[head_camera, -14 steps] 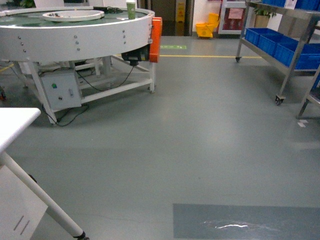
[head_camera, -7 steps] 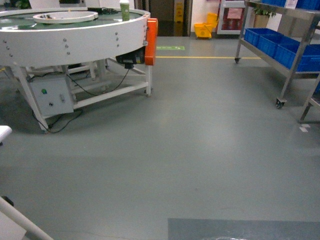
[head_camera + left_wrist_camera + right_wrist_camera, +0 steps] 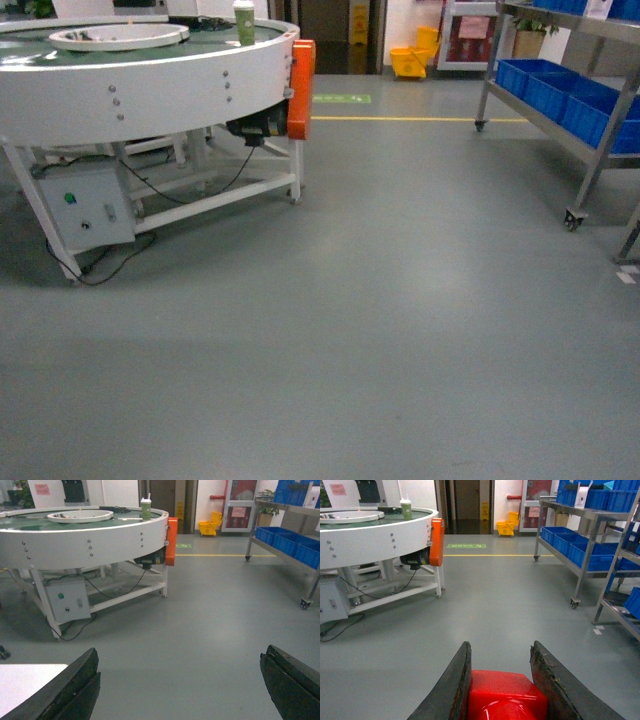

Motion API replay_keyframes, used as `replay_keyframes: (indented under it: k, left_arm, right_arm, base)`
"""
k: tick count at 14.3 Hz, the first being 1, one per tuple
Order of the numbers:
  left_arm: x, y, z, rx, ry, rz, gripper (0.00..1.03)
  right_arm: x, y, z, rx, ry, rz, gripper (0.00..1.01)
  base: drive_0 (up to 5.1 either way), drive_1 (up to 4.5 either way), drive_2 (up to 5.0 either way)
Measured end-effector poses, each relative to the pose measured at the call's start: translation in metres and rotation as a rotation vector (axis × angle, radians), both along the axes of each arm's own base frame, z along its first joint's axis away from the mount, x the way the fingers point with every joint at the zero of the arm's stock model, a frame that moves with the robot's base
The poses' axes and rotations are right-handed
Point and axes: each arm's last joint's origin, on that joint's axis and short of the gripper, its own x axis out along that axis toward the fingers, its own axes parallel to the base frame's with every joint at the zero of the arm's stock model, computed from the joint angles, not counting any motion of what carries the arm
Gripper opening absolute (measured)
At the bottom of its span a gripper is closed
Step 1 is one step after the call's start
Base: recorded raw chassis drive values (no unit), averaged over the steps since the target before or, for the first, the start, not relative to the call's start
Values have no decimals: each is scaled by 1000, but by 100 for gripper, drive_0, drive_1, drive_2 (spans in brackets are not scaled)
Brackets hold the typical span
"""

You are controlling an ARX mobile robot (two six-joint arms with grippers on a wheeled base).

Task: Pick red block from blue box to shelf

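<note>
Your base rolls forward: white worktop gone from head view. Right pincer [image 3: 501, 680] pinches small red plastic brick [image 3: 506, 700]; left pincer [image 3: 180, 685] spread. Tall steel rack [image 3: 585, 535] nearer; carry on.

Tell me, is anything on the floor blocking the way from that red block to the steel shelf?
Nothing visible does. The red block sits clamped between the right gripper fingers, and the grey floor between it and the shelf on the right looks bare. The round conveyor table stands off to the left.
</note>
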Motion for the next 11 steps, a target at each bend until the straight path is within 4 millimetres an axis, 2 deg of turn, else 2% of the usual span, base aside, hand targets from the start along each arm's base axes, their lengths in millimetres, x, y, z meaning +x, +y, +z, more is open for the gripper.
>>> replay_keyframes:
  k: [11]
  left_arm:
    - [0, 0, 0, 0, 0, 0, 98]
  right_arm:
    - [0, 0, 0, 0, -2, 0, 29]
  base:
    - [3, 418, -412]
